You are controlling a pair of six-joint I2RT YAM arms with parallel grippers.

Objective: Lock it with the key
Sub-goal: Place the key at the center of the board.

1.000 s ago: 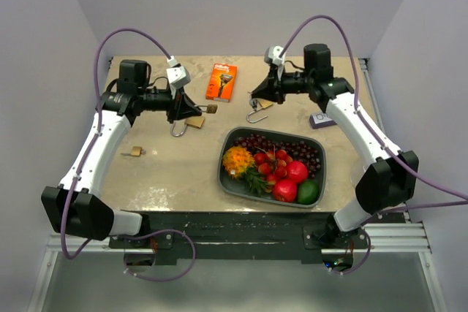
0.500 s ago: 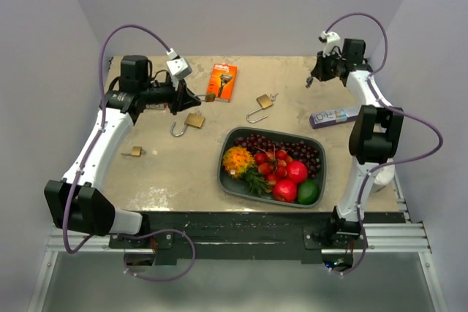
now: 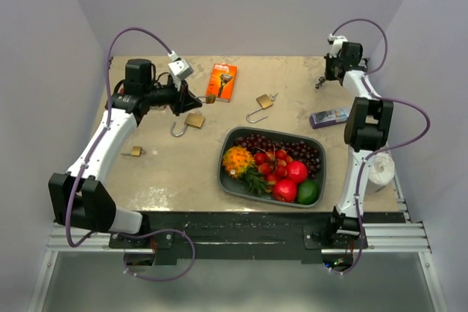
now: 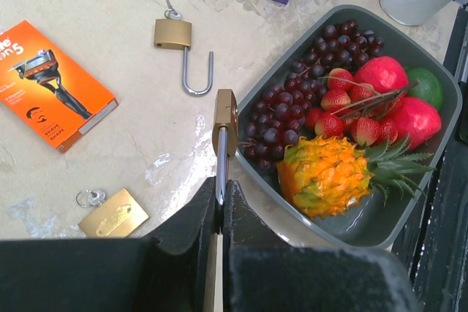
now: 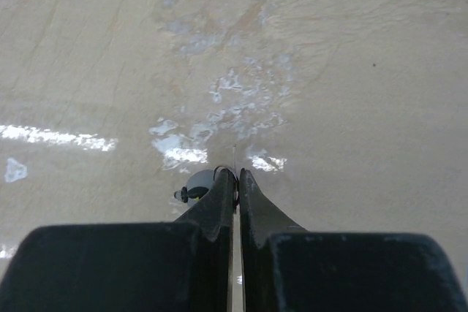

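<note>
My left gripper is shut on the steel shackle of a brass padlock and holds it above the table. In the left wrist view the gripper pinches the shackle and the padlock body points away. My right gripper is at the far right back of the table, shut on a thin key. In the right wrist view the gripper holds the key edge-on, its ring hanging to the left, close above the table.
An open padlock lies mid-table, another under my left gripper, a small one at left. An orange razor box, a grey fruit tray and a purple-white tube are nearby.
The right arm has swung from the table's middle, by the open padlock, to the far right back corner. The left gripper has moved its padlock slightly toward the razor box.
</note>
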